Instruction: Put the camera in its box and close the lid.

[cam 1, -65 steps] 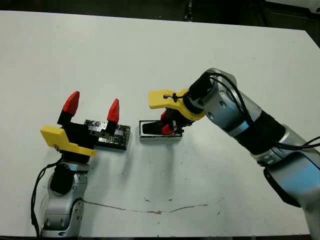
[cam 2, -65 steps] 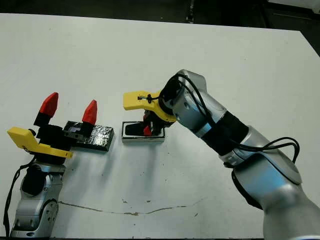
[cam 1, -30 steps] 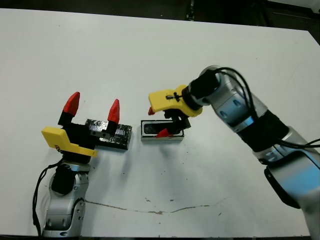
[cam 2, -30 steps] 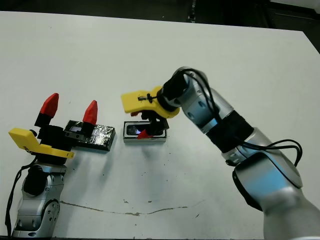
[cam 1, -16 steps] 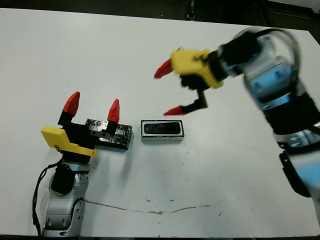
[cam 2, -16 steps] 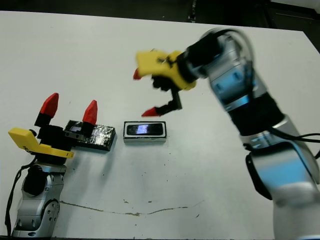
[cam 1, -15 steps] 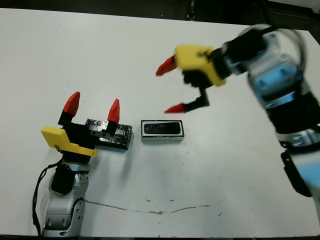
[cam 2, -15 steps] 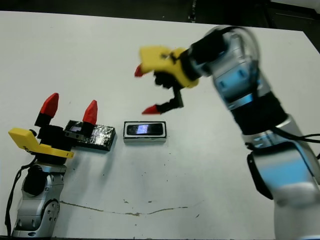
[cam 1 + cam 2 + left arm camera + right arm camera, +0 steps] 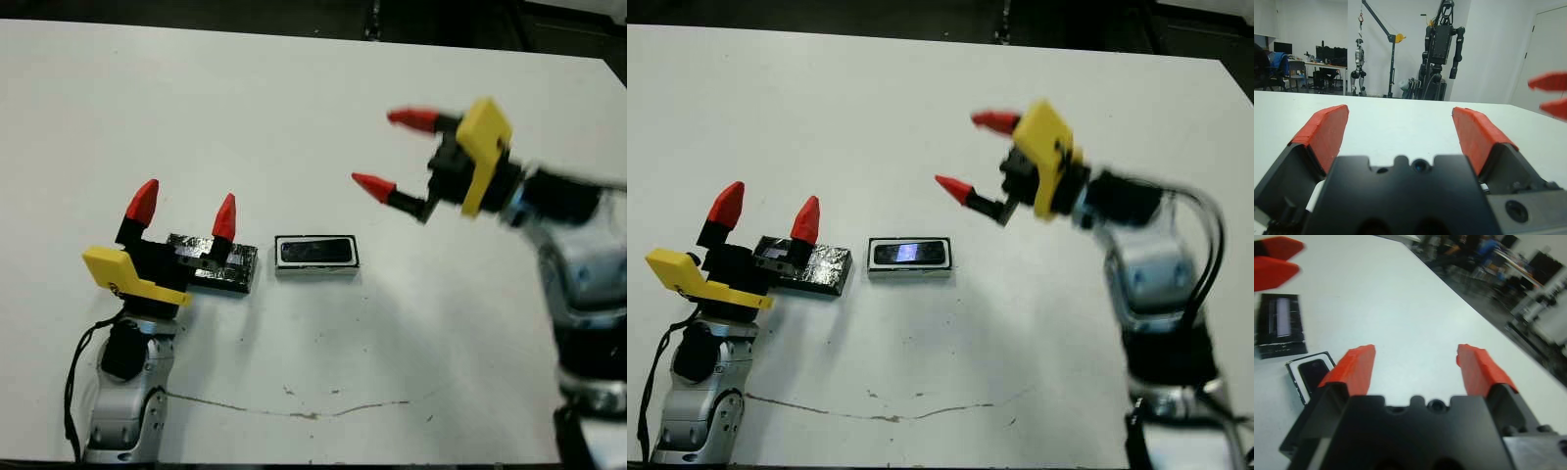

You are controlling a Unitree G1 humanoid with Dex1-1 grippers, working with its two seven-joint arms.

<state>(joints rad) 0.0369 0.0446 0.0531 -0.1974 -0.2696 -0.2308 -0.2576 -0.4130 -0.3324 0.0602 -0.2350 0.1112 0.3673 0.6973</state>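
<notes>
On the white bench [image 9: 294,98], right gripper [image 9: 389,152] raised well clear with jaws spread, left gripper [image 9: 183,208] jaws spread over glossy black rectangular lid [image 9: 217,266], just beside small white-rimmed box [image 9: 316,255] already holding flat black camera [image 9: 909,253]; lidding is judged next, requiring a lid grasp.

Black camera [image 9: 909,254] glows bluish in white-rimmed box [image 9: 909,271]; glossy black lid [image 9: 813,266] gleams silver.

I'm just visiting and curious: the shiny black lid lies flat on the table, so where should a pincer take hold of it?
Probably across its two long edges, coming straight down from above. The lid lies flat and thin on the table, beside the box, so only its narrow width would fit between the fingers. The left pincer, open, is right over it.
</notes>
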